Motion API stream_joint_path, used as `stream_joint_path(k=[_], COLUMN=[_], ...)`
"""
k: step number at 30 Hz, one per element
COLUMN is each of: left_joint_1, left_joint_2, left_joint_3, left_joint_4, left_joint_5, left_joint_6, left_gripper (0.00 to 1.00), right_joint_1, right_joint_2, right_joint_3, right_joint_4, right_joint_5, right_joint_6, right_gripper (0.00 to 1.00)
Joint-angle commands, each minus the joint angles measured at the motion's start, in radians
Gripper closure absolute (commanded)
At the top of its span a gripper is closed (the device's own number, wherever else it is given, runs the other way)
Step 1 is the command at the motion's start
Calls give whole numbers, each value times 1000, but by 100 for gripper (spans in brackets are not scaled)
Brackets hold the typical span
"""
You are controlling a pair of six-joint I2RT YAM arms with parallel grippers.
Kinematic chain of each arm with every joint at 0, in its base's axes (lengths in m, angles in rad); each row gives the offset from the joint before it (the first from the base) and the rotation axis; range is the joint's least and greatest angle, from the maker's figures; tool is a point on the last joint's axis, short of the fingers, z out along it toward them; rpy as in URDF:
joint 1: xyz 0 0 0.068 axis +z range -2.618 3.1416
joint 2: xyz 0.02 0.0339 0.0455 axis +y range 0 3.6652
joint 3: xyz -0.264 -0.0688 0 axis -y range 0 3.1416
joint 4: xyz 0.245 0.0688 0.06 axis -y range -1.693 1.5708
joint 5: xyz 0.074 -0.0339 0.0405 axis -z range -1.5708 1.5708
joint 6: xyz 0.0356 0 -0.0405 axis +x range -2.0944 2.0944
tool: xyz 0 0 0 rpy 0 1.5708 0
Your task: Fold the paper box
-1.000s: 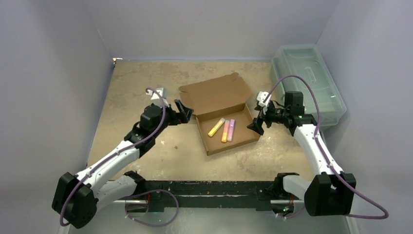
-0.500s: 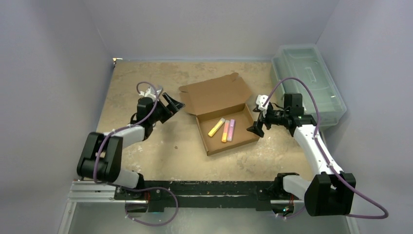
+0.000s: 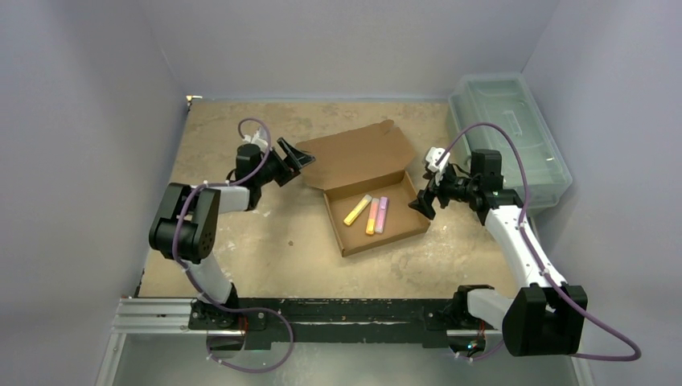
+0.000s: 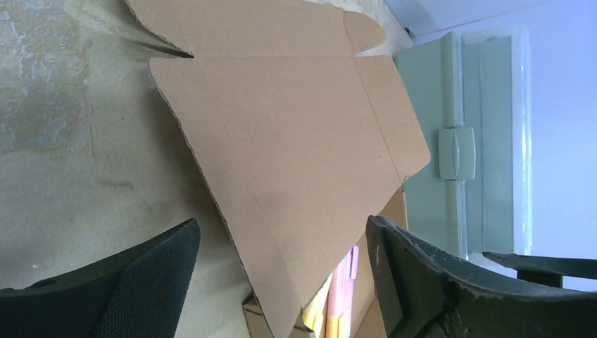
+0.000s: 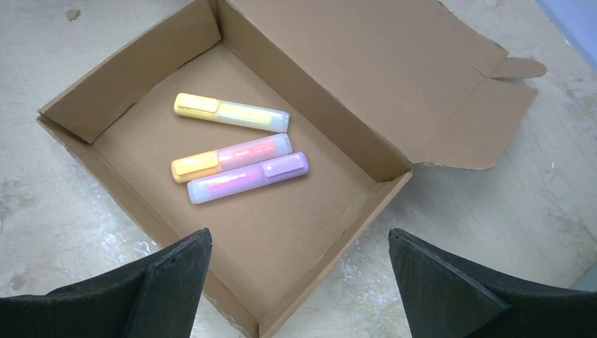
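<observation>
The paper box (image 3: 378,233) lies mid-table as a shallow brown cardboard tray with its lid (image 3: 358,154) folded back and open. Inside are a yellow (image 5: 232,113), an orange-pink (image 5: 232,156) and a purple highlighter (image 5: 246,177). My left gripper (image 3: 294,158) is open at the lid's left corner. In the left wrist view the lid (image 4: 281,141) reaches in between the wide jaws of the left gripper (image 4: 281,278) without touching either finger. My right gripper (image 3: 420,205) hovers open just off the tray's right side. In the right wrist view the right gripper (image 5: 299,282) spans the near corner of the tray (image 5: 296,232).
A translucent pale-green plastic bin (image 3: 515,129) with a closed lid stands at the back right against the wall; the left wrist view shows the bin (image 4: 457,141) beyond the lid. Grey walls close in the table on three sides.
My left arm has folded back and its gripper has swung down and back to the lid's left corner, its jaws slightly narrower. The right gripper has barely shifted.
</observation>
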Motion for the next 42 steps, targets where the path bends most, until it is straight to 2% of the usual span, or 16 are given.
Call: stream_joint_path(k=[1, 18, 22, 24, 26, 28, 31, 36, 42], left_joint_1=[6, 5, 6, 6, 6, 6, 6, 6, 5], left_joint_2=[62, 211, 242, 256, 265, 263, 225, 90, -48], left_joint_3=[64, 193, 221, 242, 258, 262, 241, 122, -43], left_joint_4=[32, -35, -36, -41, -43, -38, -12, 101, 385], left_joint_5=[22, -9, -8, -5, -2, -4, -26, -102, -64], left_joint_6=[-6, -30, -42, -44, -42, -36, -8, 72, 186], left_gripper=[17, 43, 53, 60, 82, 100, 100, 100, 100], right_joint_1=[-4, -7, -7, -8, -8, -9, -10, -14, -17], right_joint_2=[-5, -10, -12, -13, -14, -16, -17, -10, -9], right_joint_3=[-2, 1, 1, 1, 2, 3, 4, 11, 30], right_joint_4=[31, 20, 17, 15, 13, 12, 11, 23, 22], right_joint_5=[18, 18, 17, 17, 16, 14, 7, -25, -88], right_joint_6=[35, 29, 26, 24, 24, 24, 25, 61, 115], right_gripper=[1, 1, 1, 1, 1, 1, 1, 1, 1])
